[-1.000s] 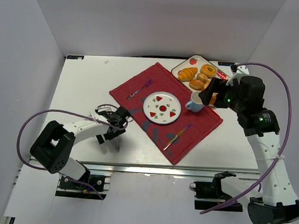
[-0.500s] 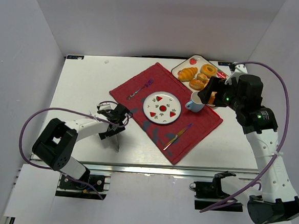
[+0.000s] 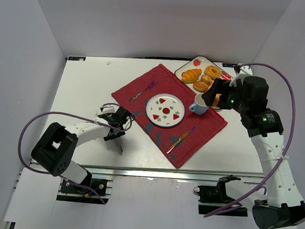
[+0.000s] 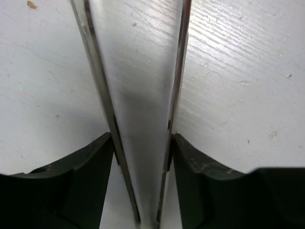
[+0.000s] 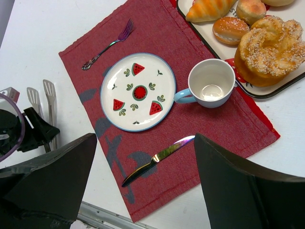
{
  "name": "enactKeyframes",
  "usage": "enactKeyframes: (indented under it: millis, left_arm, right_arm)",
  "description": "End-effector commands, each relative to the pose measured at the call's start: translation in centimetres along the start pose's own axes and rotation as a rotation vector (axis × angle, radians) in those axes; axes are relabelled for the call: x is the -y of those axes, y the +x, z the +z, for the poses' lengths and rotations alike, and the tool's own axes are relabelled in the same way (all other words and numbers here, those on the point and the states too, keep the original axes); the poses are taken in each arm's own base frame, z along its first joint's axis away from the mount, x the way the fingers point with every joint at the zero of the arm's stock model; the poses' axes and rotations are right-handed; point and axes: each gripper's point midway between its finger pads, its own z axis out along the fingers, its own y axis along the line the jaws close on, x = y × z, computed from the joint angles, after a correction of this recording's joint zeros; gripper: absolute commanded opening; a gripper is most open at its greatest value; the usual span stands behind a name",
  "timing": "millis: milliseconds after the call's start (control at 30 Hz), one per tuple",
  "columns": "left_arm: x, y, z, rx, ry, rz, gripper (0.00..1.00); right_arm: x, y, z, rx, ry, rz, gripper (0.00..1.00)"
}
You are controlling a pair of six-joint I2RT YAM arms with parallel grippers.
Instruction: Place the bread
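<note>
Nearest the arm bases, we find the left gripper (image 3: 115, 125) low over the white table (image 3: 81, 88), to the left of the red placemat (image 3: 154, 83). In its wrist view its fingers (image 4: 95, 167) press against the outer faces of a pair of metal tongs (image 4: 87, 28), one finger on each arm. The arms of the tongs spread apart away from the wrist. We record this gripper as closing on the tongs.

On the placemat, from near to far, we note:
- a knife (image 3: 181, 139) by the near right edge
- a watermelon-print plate (image 3: 165, 120) at the centre
- a pale blue cup (image 3: 199, 104) just right of the plate
- a fork (image 3: 142, 91) on the far left side

The right gripper (image 3: 216, 95) hangs raised above the right corner of the placemat, beside the cup. Its wrist view shows both fingers (image 5: 52, 181) spread wide with nothing between them.

Farthest away, the bread (image 3: 191, 75), a golden ridged croissant, lies on the tray (image 3: 197, 62) at the far right of the table. It sits at the left end of the tray, just beside rounder pastries (image 3: 204, 84). Neither gripper touches it.
</note>
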Motion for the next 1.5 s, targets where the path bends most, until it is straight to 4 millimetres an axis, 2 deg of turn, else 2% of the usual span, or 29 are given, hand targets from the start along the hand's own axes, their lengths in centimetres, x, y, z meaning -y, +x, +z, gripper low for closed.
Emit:
enactKeyframes:
  millis: [0,67,100,133,233,267,333,367,433,467,567,600,633,833,867,900,933,967,1000,1033,1067,1100,1167,1267,1300,1433,1467]
  left_arm:
    - [-2.7,1.4,0.1,-0.047,-0.078,0.067,0.6]
    - [-2.2,0.6,-0.6,-0.037,-0.07,0.036,0.59]
    - [-2.5,0.5,-1.1,-0.049,-0.086,0.038,0.59]
    - [-1.6,-0.8,-2.0,-0.034,-0.069,0.007,0.58]
    - [-1.0,-2.5,-4.4,-0.045,-0.059,-0.016,0.55]
    - [0.3,-4.5,-6.0,-0.021,-0.021,-0.05,0.54]
    - [0.8,-6.0,-8.1,-0.023,-0.001,-0.076,0.54]
    - [2.2,-8.2,-9.9,0.007,0.053,-0.116,0.54]
    - [3.2,-9.5,-11.6,0.0,0.081,-0.125,0.54]
    - [4.2,-11.1,-13.4,0.008,0.125,-0.142,0.54]
    - [5.9,-12.8,-14.9,0.002,0.167,-0.131,0.54]
    - [7.0,-14.5,-16.4,0.03,0.217,-0.135,0.54]
    - [7.6,-14.9,-16.5,0.028,0.223,-0.124,0.54]
    - [13.2,-19.3,-19.7,0.098,0.4,-0.057,0.55]
    - [14.7,-19.2,-18.7,0.083,0.404,-0.033,0.55]
    - [15.7,-19.3,-18.6,0.078,0.427,0.007,0.55]
    - [16.9,-20.7,-19.8,0.112,0.471,0.006,0.55]
    - [18.0,-21.1,-19.9,0.12,0.491,0.021,0.55]
    - [19.7,-20.9,-18.7,0.116,0.492,0.06,0.55]
    - [20.9,-21.2,-18.8,0.12,0.522,0.074,0.55]
    - [22.5,-22.9,-20.4,0.169,0.587,0.061,0.55]
    - [24.0,-22.7,-19.0,0.165,0.591,0.098,0.55]
    - [26.7,-23.5,-19.3,0.206,0.679,0.115,0.55]
    - [29.2,-23.5,-17.5,0.264,0.732,0.195,0.54]
    - [29.7,-23.4,-16.3,0.278,0.728,0.241,0.54]
    - [32.4,-23.6,-15.4,0.338,0.798,0.346,0.53]
    - [33.4,-23.7,-16.0,0.352,0.854,0.36,0.53]
  right_arm:
    - [-0.3,-1.0,-0.8,0.049,-0.007,-0.017,0.89]
    - [-0.4,-1.1,-0.9,0.053,-0.01,-0.02,0.89]
    - [-0.4,-1.1,-1.0,0.053,-0.01,-0.018,0.89]
    - [-0.5,-1.1,-1.0,0.052,-0.011,-0.017,0.89]
    - [-0.6,-0.9,-0.9,0.048,-0.02,-0.007,0.89]
    - [-0.7,-0.9,-0.8,0.051,-0.026,-0.004,0.89]
    - [-0.9,-0.8,-0.7,0.047,-0.036,0.006,0.89]
    - [-1.0,-0.9,-0.6,0.052,-0.041,0.01,0.89]
    - [-1.2,-0.9,-0.3,0.051,-0.055,0.021,0.89]
    - [-1.3,-0.9,-0.1,0.05,-0.058,0.025,0.89]
    - [-1.3,-1.4,0.2,0.057,-0.053,0.043,0.89]
    - [-1.0,-1.6,0.2,0.06,-0.032,0.05,0.89]
    - [-0.7,-1.9,0.3,0.061,-0.014,0.068,0.89]
    - [0.7,-5.4,-0.7,0.144,0.117,0.123,0.89]
    - [0.7,-6.0,-0.9,0.162,0.129,0.144,0.89]
    - [1.0,-7.3,-1.5,0.201,0.158,0.158,0.9]
    - [1.0,-7.8,-1.7,0.213,0.168,0.17,0.89]
    - [1.0,-8.2,-1.8,0.224,0.173,0.179,0.89]
    - [0.8,-9.2,-2.4,0.251,0.17,0.192,0.89]
    - [0.8,-9.5,-2.3,0.253,0.174,0.197,0.89]
    - [0.6,-9.8,-2.4,0.263,0.168,0.199,0.89]
    - [0.6,-10.1,-2.6,0.272,0.17,0.198,0.89]
    - [0.7,-10.4,-2.9,0.3,0.172,0.196,0.89]
    - [1.4,-10.2,-3.2,0.333,0.197,0.178,0.89]
    - [1.5,-10.6,-3.4,0.353,0.204,0.167,0.89]
    - [2.3,-10.6,-4.1,0.351,0.254,0.14,0.89]
    - [2.4,-10.9,-4.3,0.355,0.265,0.135,0.89]
